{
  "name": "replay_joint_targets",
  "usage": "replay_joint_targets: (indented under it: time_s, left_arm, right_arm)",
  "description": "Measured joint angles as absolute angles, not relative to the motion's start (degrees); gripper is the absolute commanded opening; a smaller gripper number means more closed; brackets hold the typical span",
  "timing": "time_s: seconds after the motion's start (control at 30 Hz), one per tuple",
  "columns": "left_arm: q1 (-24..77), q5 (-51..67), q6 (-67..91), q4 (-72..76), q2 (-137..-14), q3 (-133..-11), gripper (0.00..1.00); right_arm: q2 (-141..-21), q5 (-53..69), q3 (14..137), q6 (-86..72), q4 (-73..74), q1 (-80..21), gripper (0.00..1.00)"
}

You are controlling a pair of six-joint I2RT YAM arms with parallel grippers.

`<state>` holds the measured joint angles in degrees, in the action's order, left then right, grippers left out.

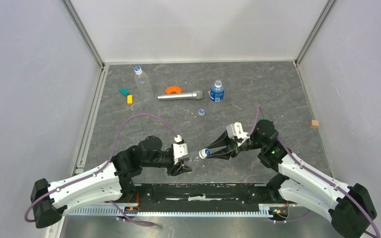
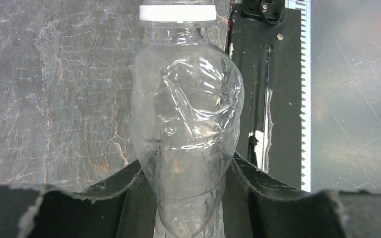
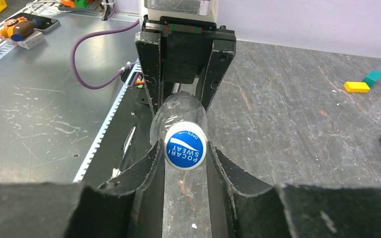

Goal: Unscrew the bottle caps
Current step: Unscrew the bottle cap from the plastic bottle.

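1. The left gripper (image 2: 186, 166) is clamped narrow on the belly of a clear bottle (image 2: 186, 114). The bottle is unlabelled, its wall is crumpled, and it is held lying sideways by the near edge of the table (image 1: 258, 84), about midway along.
2. The bottle's Pocari Sweat cap (image 3: 185, 151) sits on the neck with its blue top facing the right arm.
3. The right gripper (image 3: 184, 158) is closed narrow around that cap, with one finger on each side of the white rim.
4. A second clear bottle (image 1: 142, 84) stands toward the far left corner, its white-and-blue cap (image 1: 138, 70) on and pointing up.
5. A blue-labelled bottle (image 1: 217, 92) stands upright near the middle, toward the far edge — its top is too small to show whether a cap is on.
6. A loose cap (image 1: 201, 111) lies on the table just nearer than that bottle, apart from it.
7. A silver cylinder (image 1: 180, 95) lies left of the blue-labelled bottle, with an orange curved piece (image 1: 172, 89) against its far side.
8. A green block (image 1: 124, 91) and a yellow block (image 1: 129, 99) sit near the left edge — a wooden cube (image 1: 314, 123) sits by the right edge.
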<state>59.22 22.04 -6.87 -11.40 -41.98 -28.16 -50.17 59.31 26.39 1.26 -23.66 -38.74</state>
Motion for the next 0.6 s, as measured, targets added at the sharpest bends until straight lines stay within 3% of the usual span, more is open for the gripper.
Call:
replay_joint_targets:
  time_s: [0.6]
  left_arm:
    - [59.2,20.7,-6.9,-9.4,-42.8,-28.4,0.18]
  right_arm:
    - [-47.5,56.2,25.2,-1.3,-24.4,-37.8,0.31]
